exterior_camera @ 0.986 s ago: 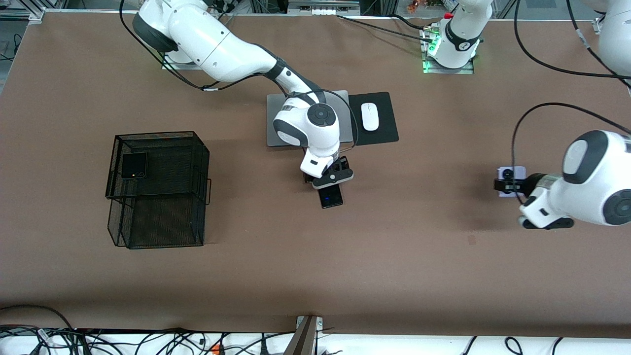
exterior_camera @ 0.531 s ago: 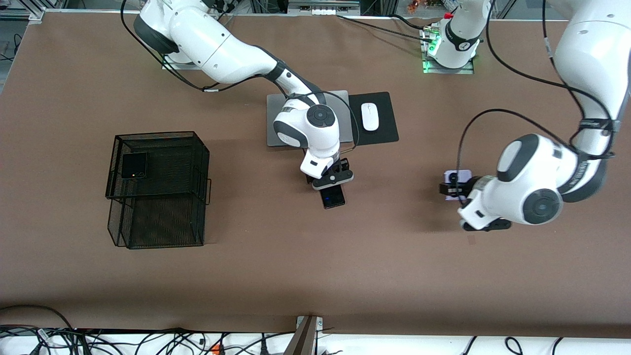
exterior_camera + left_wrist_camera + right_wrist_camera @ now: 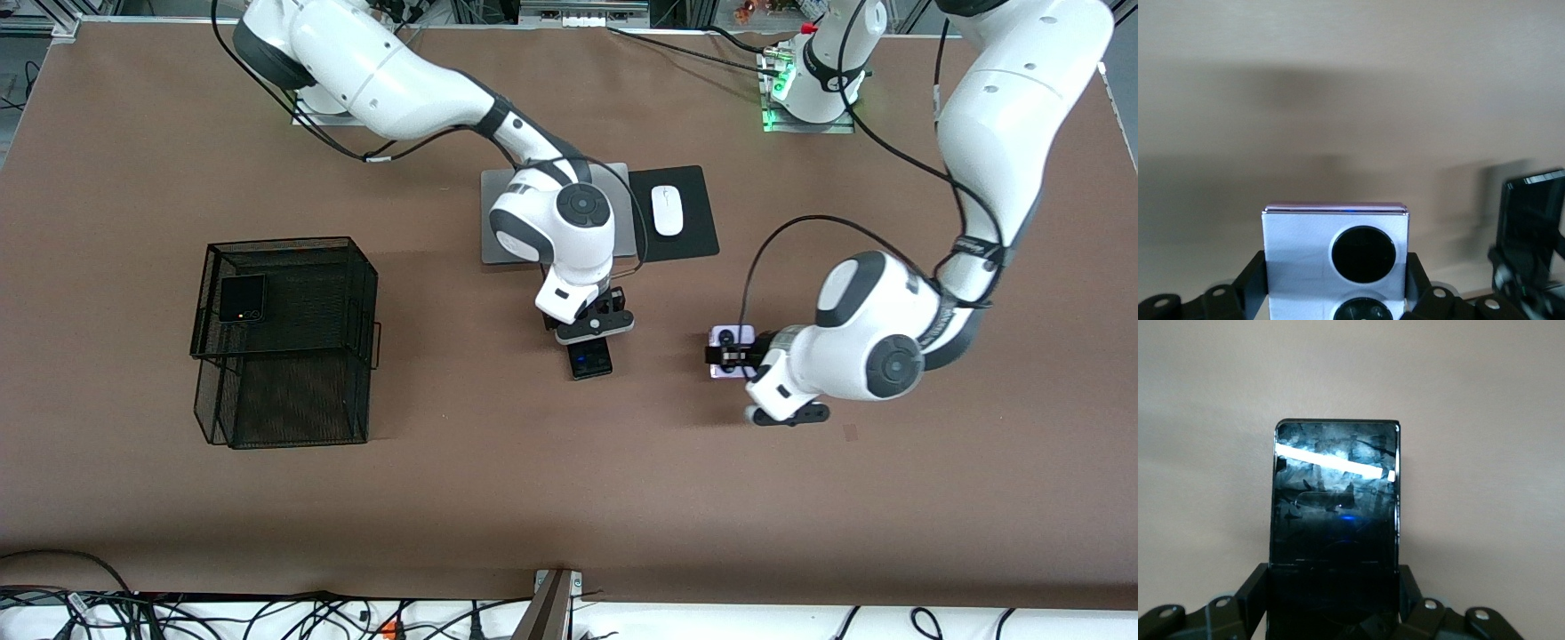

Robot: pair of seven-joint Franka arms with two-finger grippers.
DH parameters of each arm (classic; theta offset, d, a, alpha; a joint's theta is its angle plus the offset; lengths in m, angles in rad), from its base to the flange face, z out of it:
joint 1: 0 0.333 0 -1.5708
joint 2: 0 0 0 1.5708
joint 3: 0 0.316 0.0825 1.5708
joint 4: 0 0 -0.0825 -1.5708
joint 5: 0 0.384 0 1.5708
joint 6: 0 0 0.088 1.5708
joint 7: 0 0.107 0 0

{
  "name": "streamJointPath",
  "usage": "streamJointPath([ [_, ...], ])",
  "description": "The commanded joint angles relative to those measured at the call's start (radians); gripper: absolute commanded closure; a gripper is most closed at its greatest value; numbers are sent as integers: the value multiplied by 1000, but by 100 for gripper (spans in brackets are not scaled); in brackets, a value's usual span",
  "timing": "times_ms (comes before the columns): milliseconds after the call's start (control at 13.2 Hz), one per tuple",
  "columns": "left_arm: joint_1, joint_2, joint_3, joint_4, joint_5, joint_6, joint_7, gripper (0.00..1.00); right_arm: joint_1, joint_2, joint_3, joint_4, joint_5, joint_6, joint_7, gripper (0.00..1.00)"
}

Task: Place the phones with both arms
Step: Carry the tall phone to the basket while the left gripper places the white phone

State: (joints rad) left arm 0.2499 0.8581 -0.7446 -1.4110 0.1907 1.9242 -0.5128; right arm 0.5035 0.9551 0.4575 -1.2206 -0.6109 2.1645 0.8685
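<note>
Now both loaded: right gripper [image 3: 589, 342] fingers clamping long black phone [image 3: 590, 360], left gripper [image 3: 731, 355] fingers pinching lilac phone [image 3: 731, 338], probably bound for mesh basket [image 3: 284, 329].

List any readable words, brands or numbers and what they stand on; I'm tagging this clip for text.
None can be read.
Long slim black slab phone: only glare and a blue dot.
Lilac-white squarish phone: no lettering.
Left arm's white base: a small dark mark, too small to read.

I see the left end effector [image 3: 722, 356] has carried the lilac-white phone [image 3: 731, 338] across the tabletop [image 3: 569, 498] toward the middle. Right end effector [image 3: 589, 342] has clamped the long black phone [image 3: 591, 363], shifting slightly.
</note>
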Motion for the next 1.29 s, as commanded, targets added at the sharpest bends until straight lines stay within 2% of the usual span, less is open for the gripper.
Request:
streamJointPath([
  [0,-69,38,8,23,-22,71,-55,57,-49,-111,38,-23,49,-95,-23,100],
  [228,-133,59,33,21,-22,136,-105,57,-85,-200,26,-39,121,-210,-118,100],
  [379,-165,78,42,21,-22,173,-111,57,-100,-268,-17,-80,161,-245,-176,100],
  [607,-208,111,44,20,-22,254,-119,57,-103,-425,-175,-242,334,-212,-343,100],
  [834,-264,133,60,18,-17,318,-147,57,-103,-564,-313,-397,449,-187,-510,100],
  [986,-331,136,120,20,-22,349,-167,57,-103,-646,-391,-485,500,-175,-609,100],
  [1214,-403,137,185,20,-22,394,-226,53,-103,-751,-492,-620,514,-148,-692,100],
])
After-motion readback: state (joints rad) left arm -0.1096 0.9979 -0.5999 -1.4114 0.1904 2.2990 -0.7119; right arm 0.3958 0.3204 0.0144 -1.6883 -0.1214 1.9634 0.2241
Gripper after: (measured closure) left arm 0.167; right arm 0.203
